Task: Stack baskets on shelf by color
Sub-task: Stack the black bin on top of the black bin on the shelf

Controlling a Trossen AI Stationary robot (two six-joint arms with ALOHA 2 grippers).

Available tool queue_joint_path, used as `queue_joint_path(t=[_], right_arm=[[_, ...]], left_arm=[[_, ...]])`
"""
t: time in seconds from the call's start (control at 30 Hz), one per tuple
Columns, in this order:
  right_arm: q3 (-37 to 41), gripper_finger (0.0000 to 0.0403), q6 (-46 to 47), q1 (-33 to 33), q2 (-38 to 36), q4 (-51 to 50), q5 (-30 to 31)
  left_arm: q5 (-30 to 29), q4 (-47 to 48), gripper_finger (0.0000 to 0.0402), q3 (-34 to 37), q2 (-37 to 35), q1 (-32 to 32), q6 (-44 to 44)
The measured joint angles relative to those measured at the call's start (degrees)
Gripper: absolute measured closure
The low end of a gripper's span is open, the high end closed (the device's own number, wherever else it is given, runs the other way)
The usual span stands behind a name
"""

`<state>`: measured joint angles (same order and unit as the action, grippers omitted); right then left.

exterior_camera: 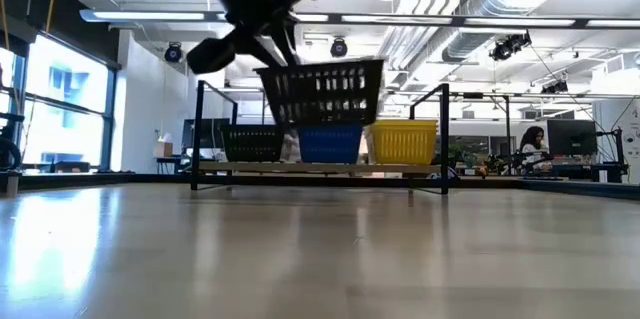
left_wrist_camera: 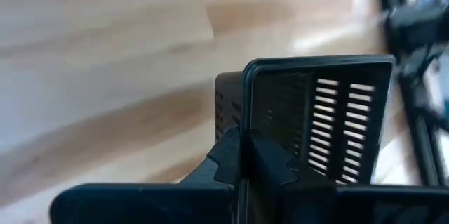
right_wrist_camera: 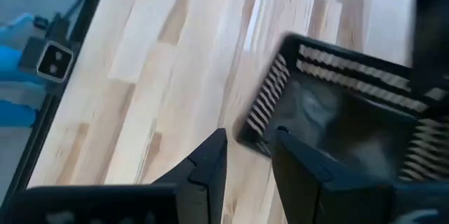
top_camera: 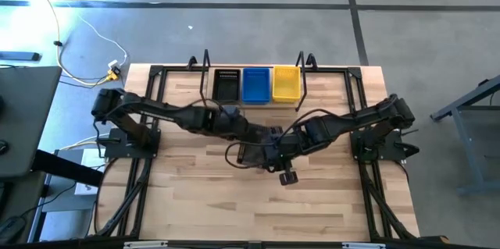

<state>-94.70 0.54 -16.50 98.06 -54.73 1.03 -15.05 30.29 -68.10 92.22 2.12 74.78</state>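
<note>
I hold a black perforated basket (exterior_camera: 322, 91) in the air over the table's middle, also seen in the high view (top_camera: 251, 155). My left gripper (left_wrist_camera: 244, 143) is shut on it. My right gripper (right_wrist_camera: 249, 143) is open, its fingers beside one corner of the same basket (right_wrist_camera: 351, 119). The shelf (exterior_camera: 300, 168) stands at the far edge. On its plank, side by side, stand a black basket (top_camera: 226, 85), a blue one (top_camera: 255, 85) and a yellow one (top_camera: 286, 83). My left gripper pinches one upright side wall of the black basket at its rim (left_wrist_camera: 245, 104), with one finger inside the basket and one outside. The basket is lifted clear of the table and hangs slightly tilted below the arm (exterior_camera: 322, 91). My right gripper: I cannot tell whether its finger (right_wrist_camera: 295, 161) touches the basket's corner.
Both arms meet over the table's middle (top_camera: 273, 144). Upright black rod brackets (top_camera: 205, 65) stand at the shelf's ends. Bare wooden tabletop (top_camera: 234, 202) lies on the near side. Black frame rails (top_camera: 141, 163) run along the table's left and right edges.
</note>
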Motion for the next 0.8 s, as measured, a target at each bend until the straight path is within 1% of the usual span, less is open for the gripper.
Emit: queue_joint_path(t=[0.1,0.23,0.37,0.47,0.6,0.8], right_arm=[[0.04,0.0304,-0.90,0.01,0.43,1.10,-0.14],[0.04,0.0304,-1.48,-0.01,1.37,2.57,0.04],[0.04,0.0304,-2.07,0.05,2.61,3.09,2.86],[0.04,0.0304,-1.86,0.10,3.29,3.08,6.72],[0.04,0.0304,-2.08,0.44,3.77,3.01,9.43],[0.04,0.0304,-1.91,0.93,4.99,2.46,9.96]], left_arm=[[-2.19,-0.66,0.0396,-0.02,-2.36,1.11,0.10],[-3.66,-1.10,0.0396,0.00,-5.27,1.74,0.68],[-5.26,-1.33,0.0396,0.00,-7.12,1.74,1.08],[-5.48,-1.43,0.0396,-0.02,-7.96,1.70,1.49],[-5.54,-1.54,0.0396,-0.02,-8.20,1.61,1.53],[-4.77,-2.31,0.0396,-0.02,-8.30,1.50,1.50]])
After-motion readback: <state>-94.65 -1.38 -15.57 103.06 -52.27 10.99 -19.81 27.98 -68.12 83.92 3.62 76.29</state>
